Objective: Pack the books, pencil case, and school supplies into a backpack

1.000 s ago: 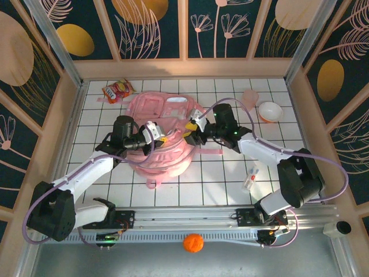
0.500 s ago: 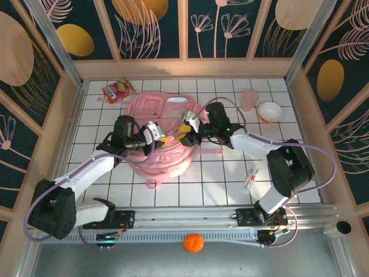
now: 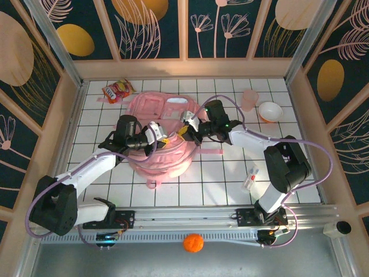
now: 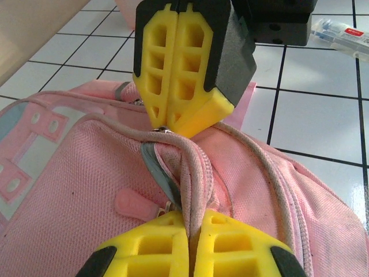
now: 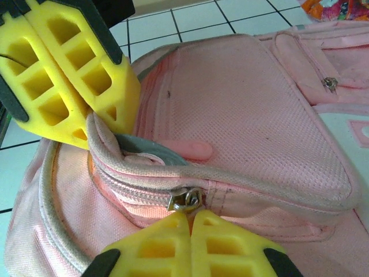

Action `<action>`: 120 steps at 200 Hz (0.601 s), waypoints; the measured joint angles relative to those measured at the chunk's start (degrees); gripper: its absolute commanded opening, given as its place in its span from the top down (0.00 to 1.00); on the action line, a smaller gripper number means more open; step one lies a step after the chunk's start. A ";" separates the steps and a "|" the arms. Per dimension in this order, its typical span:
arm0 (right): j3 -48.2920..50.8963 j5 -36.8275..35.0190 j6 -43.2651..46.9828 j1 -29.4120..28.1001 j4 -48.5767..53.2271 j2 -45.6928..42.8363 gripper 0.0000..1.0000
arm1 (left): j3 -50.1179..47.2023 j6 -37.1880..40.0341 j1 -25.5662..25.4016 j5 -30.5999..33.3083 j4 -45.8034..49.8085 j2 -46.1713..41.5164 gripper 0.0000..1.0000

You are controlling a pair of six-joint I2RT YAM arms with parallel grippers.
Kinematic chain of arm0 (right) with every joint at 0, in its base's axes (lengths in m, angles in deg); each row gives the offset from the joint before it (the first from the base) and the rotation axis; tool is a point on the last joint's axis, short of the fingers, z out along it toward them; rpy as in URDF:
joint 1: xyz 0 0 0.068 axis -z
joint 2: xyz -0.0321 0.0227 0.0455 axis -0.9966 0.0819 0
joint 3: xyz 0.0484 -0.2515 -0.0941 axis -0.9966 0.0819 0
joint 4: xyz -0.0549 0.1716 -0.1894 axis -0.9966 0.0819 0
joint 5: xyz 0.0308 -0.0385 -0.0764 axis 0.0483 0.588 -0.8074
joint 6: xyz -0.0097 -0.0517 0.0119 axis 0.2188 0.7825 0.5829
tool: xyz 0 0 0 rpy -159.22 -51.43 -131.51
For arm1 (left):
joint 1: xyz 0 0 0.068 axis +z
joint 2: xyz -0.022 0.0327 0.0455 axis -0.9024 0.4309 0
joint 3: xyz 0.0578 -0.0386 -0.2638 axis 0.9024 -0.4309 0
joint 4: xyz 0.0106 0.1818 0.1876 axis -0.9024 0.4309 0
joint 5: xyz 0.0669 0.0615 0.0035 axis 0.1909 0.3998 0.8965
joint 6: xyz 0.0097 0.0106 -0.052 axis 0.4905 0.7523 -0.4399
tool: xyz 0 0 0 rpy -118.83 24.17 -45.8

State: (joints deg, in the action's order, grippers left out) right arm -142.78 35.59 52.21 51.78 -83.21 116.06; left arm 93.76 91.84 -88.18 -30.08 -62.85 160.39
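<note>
Top view. Finds the backpack (image 3: 167, 153) lying flat at mid-surface, with the left tool (image 3: 158, 136) and the right tool (image 3: 185, 128) meeting nose to nose over its upper seam. Places the small white oblong item (image 3: 251, 179) well apart on the tiles to the right, and the snack bag (image 3: 117, 90) just past the backpack's far corner. Cannot settle either grip from this height.

Left wrist view. Shows the left tool closed on the backpack's corded rim, pinching piping and fabric together. Shows the right tool tip-down just opposite, closed at the seam, though what it pinches is too small to tell here. Catches the white oblong item again, on the tiles behind.

Right wrist view. Settles that: closed on the metal zipper pull (image 5: 185, 199), with the zip shut along the seam. Shows the left tool up-left, clamped on the rim beside a grey tab.

Reads as the opening step, ahead of the packing. Calls next for drawing the pull along the curved track with the right tool while bracing the rim with the left, without letting the small pull slip free.
</note>
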 measured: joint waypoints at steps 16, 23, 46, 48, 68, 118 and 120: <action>-0.17 0.02 -0.24 0.04 0.70 0.00 1.00 | 0.00 -0.07 -0.20 0.33 -0.04 0.11 1.00; -0.22 0.02 -0.37 0.07 0.87 0.00 1.00 | 0.00 -0.15 -0.33 0.74 -0.07 0.11 1.00; -0.31 0.24 -1.40 0.07 1.49 0.00 1.00 | 0.00 -0.94 -0.76 2.27 -0.28 0.11 1.00; -0.31 0.24 -1.46 0.07 1.53 0.00 1.00 | 0.00 -0.94 -0.81 2.45 -0.31 0.11 1.00; -0.31 0.31 -2.40 0.15 1.73 0.00 1.00 | 0.00 -1.14 -1.07 3.04 -0.44 0.11 1.00; -0.31 0.17 -3.37 -0.33 1.05 0.15 0.68 | 0.00 -1.09 -1.05 0.85 -1.53 0.11 1.00; -0.31 0.22 -3.39 -0.35 1.05 0.26 0.68 | 0.00 -1.09 -1.05 0.81 -1.55 0.11 1.00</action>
State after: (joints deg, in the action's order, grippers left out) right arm -143.09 35.81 48.83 51.43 -82.17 116.32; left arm 93.76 90.75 -89.23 -29.27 -64.40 160.50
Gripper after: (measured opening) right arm 0.316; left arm 0.052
